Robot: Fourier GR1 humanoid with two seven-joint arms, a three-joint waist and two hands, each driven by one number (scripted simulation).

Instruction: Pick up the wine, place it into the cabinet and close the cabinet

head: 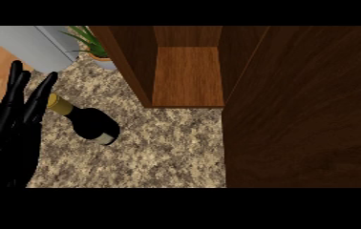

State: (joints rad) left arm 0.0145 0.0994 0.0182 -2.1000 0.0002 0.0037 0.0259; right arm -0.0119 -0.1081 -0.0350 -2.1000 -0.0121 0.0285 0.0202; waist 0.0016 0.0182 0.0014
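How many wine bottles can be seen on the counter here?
1. The wine bottle stands on the speckled counter, left of the open cabinet, by the left hand. The hand or cabinet door may hide others.

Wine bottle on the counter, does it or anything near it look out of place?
The wine bottle stands upright on the speckled counter, gold-foiled neck up. It is outside the open cabinet. No spill or damage is visible.
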